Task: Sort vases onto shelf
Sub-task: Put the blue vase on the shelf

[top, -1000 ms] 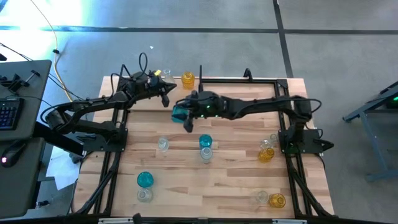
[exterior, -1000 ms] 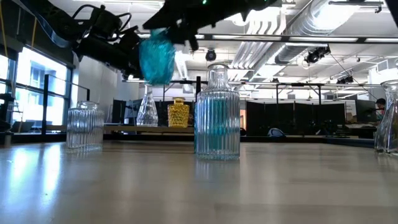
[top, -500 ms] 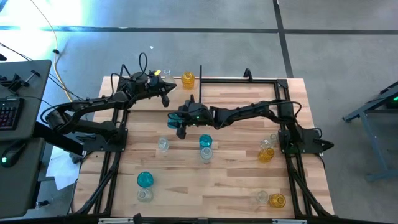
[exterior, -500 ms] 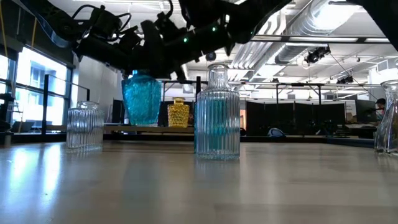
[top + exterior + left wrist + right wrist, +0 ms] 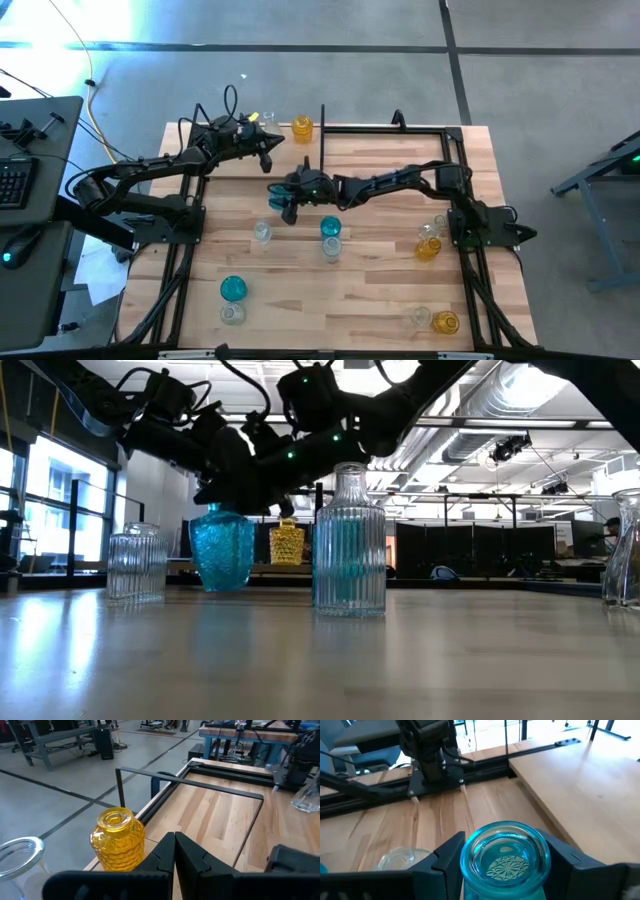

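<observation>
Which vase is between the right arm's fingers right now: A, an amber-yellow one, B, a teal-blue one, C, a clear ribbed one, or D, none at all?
B: in the right wrist view the teal-blue vase sits by its neck between the right gripper's fingers, and the low view shows the same vase under that arm.

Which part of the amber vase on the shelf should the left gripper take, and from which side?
Grip the amber vase at its narrow neck under the flared lip, coming from above: it stands upright with its mouth open upward, and its ribbed belly looks wide for the left gripper, now shut.
</observation>
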